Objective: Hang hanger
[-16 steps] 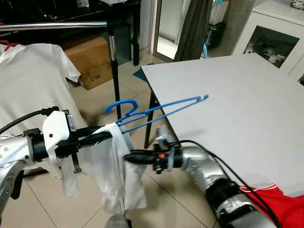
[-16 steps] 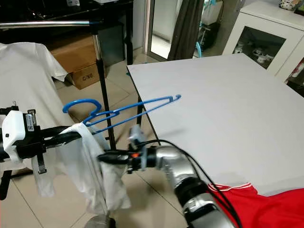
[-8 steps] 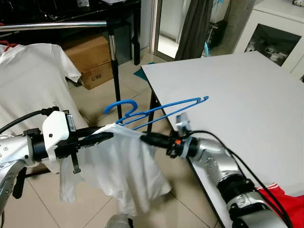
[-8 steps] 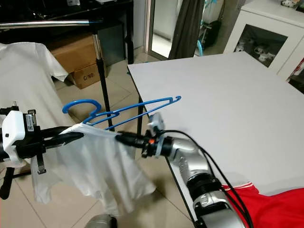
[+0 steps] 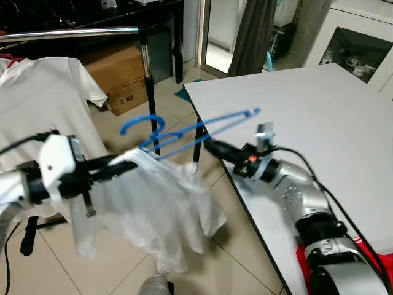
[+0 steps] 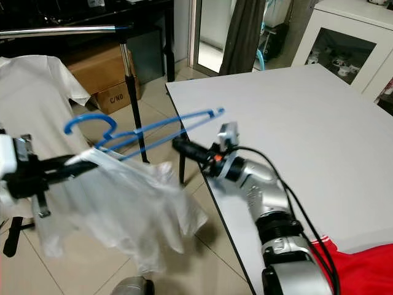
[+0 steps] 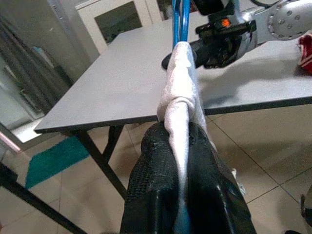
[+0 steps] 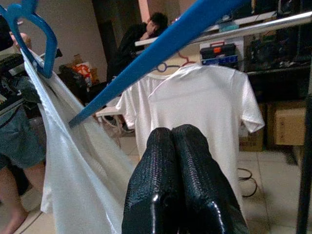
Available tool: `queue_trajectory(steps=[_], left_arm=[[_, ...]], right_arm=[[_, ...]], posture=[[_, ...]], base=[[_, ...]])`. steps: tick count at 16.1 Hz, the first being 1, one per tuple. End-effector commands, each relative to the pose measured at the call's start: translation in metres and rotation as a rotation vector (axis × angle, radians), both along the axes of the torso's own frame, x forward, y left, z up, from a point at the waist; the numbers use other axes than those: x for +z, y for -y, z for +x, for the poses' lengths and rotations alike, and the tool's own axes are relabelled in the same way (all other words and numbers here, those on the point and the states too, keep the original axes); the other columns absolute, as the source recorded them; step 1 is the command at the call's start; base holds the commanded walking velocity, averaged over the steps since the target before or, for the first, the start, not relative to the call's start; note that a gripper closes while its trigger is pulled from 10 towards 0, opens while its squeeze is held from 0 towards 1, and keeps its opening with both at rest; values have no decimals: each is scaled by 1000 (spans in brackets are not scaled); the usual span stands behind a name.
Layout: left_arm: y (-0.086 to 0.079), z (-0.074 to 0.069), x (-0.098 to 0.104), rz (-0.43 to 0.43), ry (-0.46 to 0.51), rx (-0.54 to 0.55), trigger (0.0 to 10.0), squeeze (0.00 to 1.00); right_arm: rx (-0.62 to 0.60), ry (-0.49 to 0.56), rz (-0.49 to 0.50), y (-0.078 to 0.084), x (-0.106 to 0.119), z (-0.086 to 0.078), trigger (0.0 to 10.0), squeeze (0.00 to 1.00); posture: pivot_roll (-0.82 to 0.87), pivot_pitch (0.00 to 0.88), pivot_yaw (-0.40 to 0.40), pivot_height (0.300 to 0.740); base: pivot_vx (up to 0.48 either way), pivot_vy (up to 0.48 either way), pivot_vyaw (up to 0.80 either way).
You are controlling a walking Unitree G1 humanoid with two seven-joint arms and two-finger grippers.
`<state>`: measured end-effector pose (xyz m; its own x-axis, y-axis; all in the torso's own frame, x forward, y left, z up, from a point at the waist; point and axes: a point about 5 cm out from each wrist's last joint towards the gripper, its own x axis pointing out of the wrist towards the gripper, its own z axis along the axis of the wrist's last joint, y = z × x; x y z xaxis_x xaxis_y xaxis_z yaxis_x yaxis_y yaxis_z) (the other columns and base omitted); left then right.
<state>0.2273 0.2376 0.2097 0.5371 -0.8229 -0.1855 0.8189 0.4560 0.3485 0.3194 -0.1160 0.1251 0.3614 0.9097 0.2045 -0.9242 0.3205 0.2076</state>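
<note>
While my left hand (image 7: 181,161) pinches the bunched white cloth garment (image 5: 159,206) together with the near arm of the thin blue plastic hanger (image 5: 184,130), fingers closed tight on both, the hanger rides out over the tiled floor between the grey worktop (image 5: 319,117) and the chrome clothes rail (image 5: 73,32). The garment droops off only one side of it, loose and billowing. My right hand (image 8: 183,161) has its fingers pressed together with nothing between them, and it points toward the hanger's far arm without touching it.

The trouble I foresee: the garment is gathered at the neck rather than spread over both shoulders, so if I carry it to the rail like this it may slide off one arm or dump onto the floor. The hook is also close to my left fingers, and a tilt in my grip could make it miss the rail, where a white T-shirt (image 5: 43,98) already hangs.

Compared with a second ago, my right hand has let go of the cloth and pulled back toward the worktop edge, and the hanger sits higher and further left.
</note>
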Motion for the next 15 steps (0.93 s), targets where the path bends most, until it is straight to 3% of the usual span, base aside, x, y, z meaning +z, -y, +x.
queue_trajectory(steps=[1,4,10,11,13,14,15], left_arm=[[-3,1,17,-10,58,8,0,0],[-6,-1,21,-25,77,39,0,0],[18,-7,19,-118,111,27,0,0],[21,-9,18,-131,112,31,0,0],[22,-11,15,-149,117,57,0,0],[20,-13,14,-147,117,66,0,0],[18,-14,14,-137,115,74,0,0]], right_arm=[[-12,28,11,2,9,3,0,0],[-158,59,59,7,20,16,0,0],[-319,141,100,10,48,36,0,0],[-346,138,81,12,49,39,0,0],[-269,151,-50,9,40,35,275,0],[-216,155,-126,8,34,31,10000,0],[-191,155,-174,14,30,30,10000,0]], posture=[[136,0,27,740],[143,0,15,740],[146,0,-27,740],[146,0,-32,740],[148,0,-47,740],[149,0,-52,740],[153,0,-71,740]], base=[[0,0,0],[0,0,0],[0,0,0],[0,0,0],[0,0,0],[0,0,0],[0,0,0]])
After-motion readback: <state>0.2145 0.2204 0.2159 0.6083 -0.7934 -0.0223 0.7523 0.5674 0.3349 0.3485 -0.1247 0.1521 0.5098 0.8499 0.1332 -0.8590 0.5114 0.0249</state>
